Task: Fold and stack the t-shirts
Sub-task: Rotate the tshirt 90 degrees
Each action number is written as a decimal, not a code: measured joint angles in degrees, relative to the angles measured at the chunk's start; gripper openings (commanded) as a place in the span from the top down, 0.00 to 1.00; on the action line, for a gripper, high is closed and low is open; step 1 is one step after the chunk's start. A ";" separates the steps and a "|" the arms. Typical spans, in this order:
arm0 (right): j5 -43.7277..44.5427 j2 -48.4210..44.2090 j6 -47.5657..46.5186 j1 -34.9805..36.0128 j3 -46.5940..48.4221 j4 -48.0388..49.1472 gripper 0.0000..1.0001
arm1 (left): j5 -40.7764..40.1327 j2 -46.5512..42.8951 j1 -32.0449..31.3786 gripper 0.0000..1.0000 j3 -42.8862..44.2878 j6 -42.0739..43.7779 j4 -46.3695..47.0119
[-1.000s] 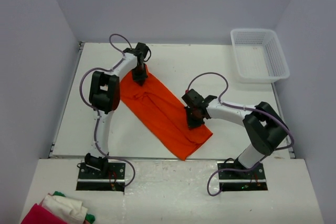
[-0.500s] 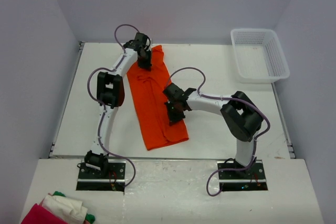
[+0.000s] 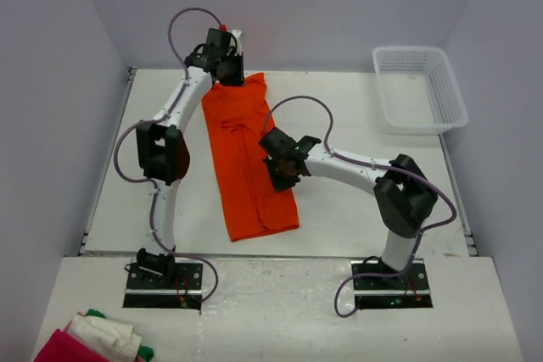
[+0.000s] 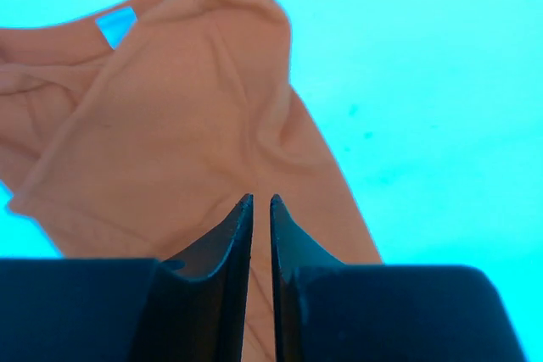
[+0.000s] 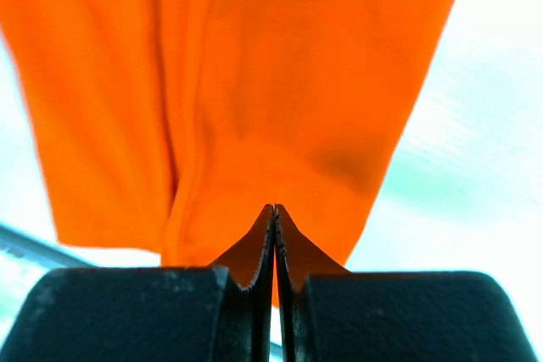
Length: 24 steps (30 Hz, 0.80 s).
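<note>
Orange t-shirt (image 3: 248, 167) lying as a long strip on table (image 3: 356, 116), center-left of frame, left tool (image 3: 229, 76) slightly open over its upper end, right tool (image 3: 282, 177) closed, hovering above its right part

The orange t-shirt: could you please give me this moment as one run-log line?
t-shirt: long strip flat on table | left gripper: slightly open, above collar end, empty | right gripper: shut, above t-shirt, empty
</note>
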 measured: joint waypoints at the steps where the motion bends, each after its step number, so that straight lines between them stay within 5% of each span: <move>1: 0.20 -1.73 -0.20 -0.02 0.00 -0.52 1.00 | -0.50 -3.41 -0.26 0.85 -1.27 -0.37 -0.07; 3: 0.22 -4.85 -0.59 0.00 -0.22 -0.96 0.99 | -2.71 -9.27 -0.92 0.88 -3.63 -1.95 -0.07; 7: -0.72 -10.86 -1.16 0.02 -4.00 0.17 0.72 | -7.17 -20.00 -2.80 0.95 -12.94 -6.05 0.33; 12: -3.41 -11.87 -1.66 1.33 -8.39 1.07 0.67 | -12.20 -27.78 -5.86 0.96 -33.11 -8.76 0.70; 15: -3.45 -11.37 -1.64 4.28 -8.48 1.07 0.77 | -13.27 -29.70 -7.87 0.96 -43.98 -10.03 0.37; 17: -3.48 -10.99 -1.60 6.51 -8.26 0.98 0.96 | -13.46 -31.71 -9.20 0.96 -49.96 -10.95 0.17; 24: -3.72 -8.20 -0.48 10.49 -7.08 1.29 1.00 | -12.52 -46.45 -12.39 0.97 -63.71 -13.20 1.92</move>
